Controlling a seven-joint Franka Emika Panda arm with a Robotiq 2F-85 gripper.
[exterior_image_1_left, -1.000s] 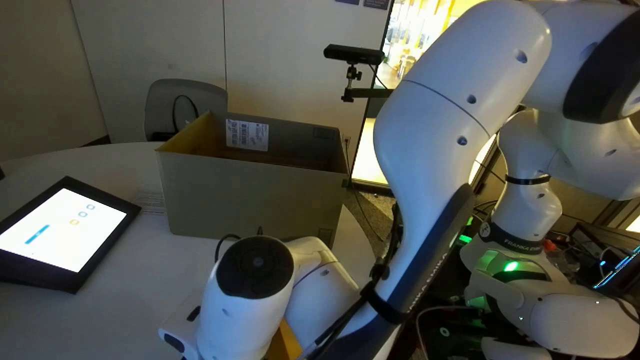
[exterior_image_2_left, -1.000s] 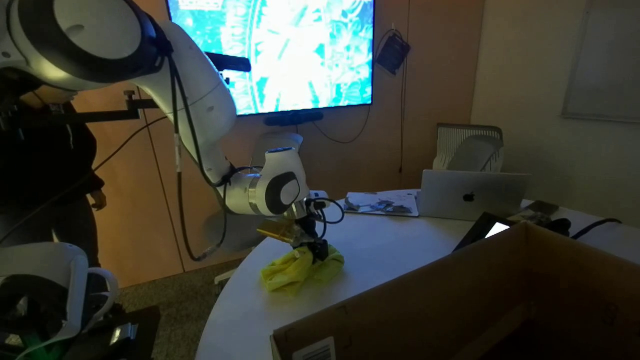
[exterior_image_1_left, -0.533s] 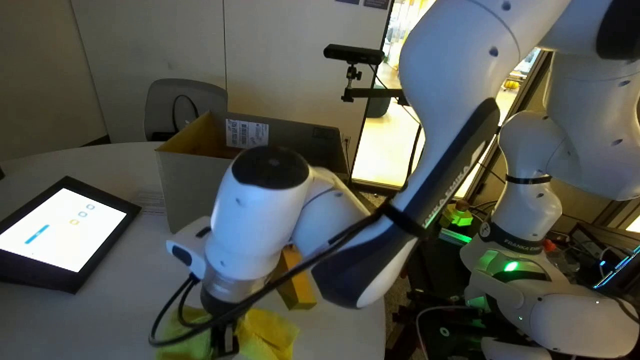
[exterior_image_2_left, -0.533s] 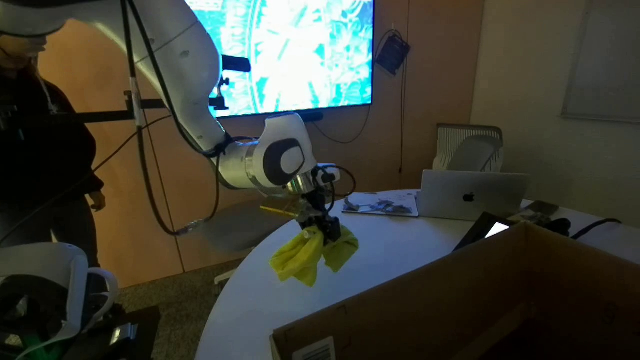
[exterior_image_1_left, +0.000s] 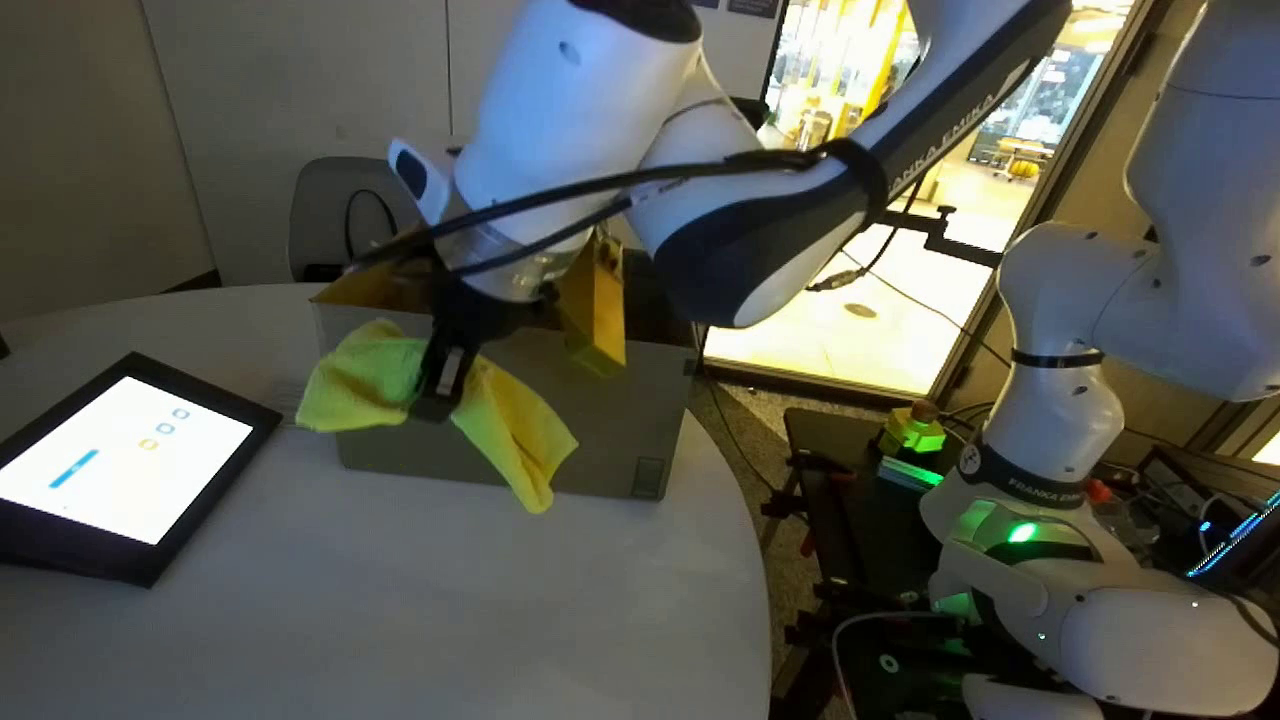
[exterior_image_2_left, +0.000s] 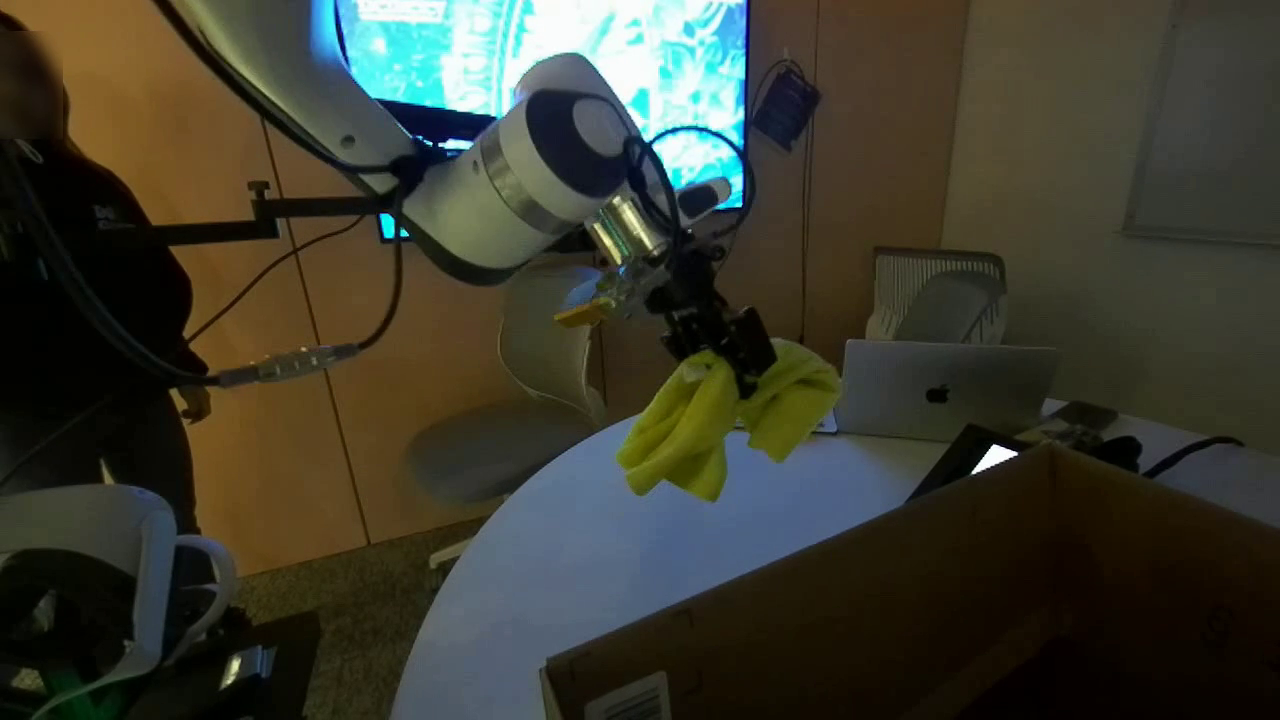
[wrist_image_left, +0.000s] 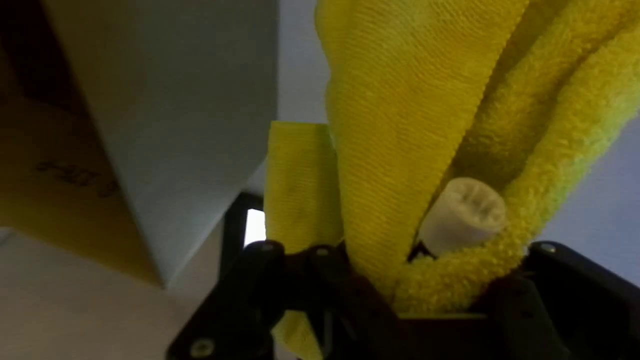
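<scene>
Raised higher than half a second ago, the yellow cloth (exterior_image_1_left: 515, 425) hangs above the table (exterior_image_1_left: 400, 600), its middle pinched in the jaws of the gripper (exterior_image_1_left: 440, 390). Two loose ends droop below the jaws and out to either side, so its longer spread runs crosswise to the grip in both exterior views. It hangs outside the cardboard box (exterior_image_1_left: 620, 430), whose outer wall shows beside it in the wrist view. The cloth looks soft, ribbed on one face and fluffy along the folds; a short white cylinder (wrist_image_left: 462, 215) with a ridged end pokes out between them, its source unclear. The box looks stiff, flat-sided and open-topped.
</scene>
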